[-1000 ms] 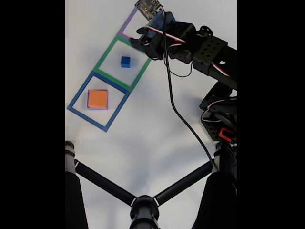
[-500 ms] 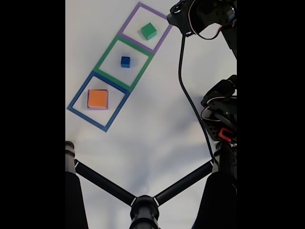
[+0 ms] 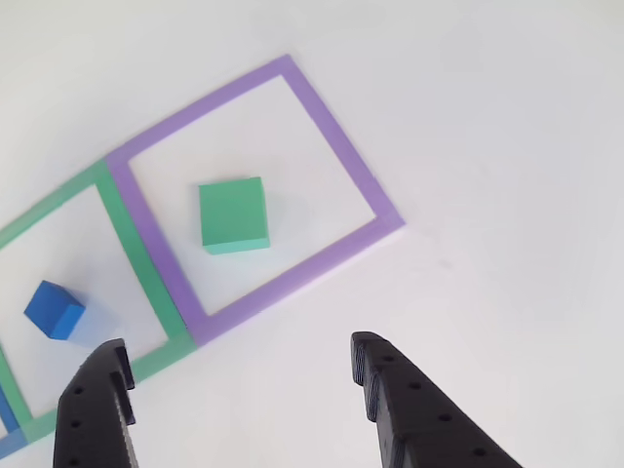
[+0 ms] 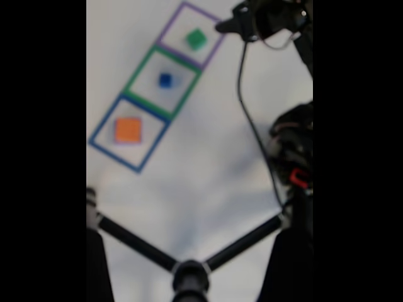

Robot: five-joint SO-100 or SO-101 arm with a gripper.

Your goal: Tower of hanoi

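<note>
The tower of hanoi blocks lie apart. A green block (image 3: pixel 234 216) (image 4: pixel 196 39) rests flat inside the purple tape square (image 3: pixel 336 136). A small blue block (image 3: pixel 54 309) (image 4: pixel 165 80) sits in the green tape square (image 3: pixel 146 249). In the blurred fixed view an orange block (image 4: pixel 128 130) lies in the blue tape square (image 4: pixel 101 148). My gripper (image 3: pixel 239 353) (image 4: pixel 225 26) is open and holds nothing. It hovers just outside the purple square's near edge, clear of the green block. Both black fingers (image 3: pixel 405 409) enter the other view from the bottom.
The surface is plain white. In the fixed view the arm's body and base (image 4: pixel 293 151) fill the right side, and a black cable (image 4: pixel 252 132) trails down from the wrist. Black tripod legs (image 4: pixel 189 274) cross the bottom.
One second ago the gripper was over the purple square, hiding the green block. It has since pulled back to the upper right, leaving the green block lying there. The fixed view is now blurred.
</note>
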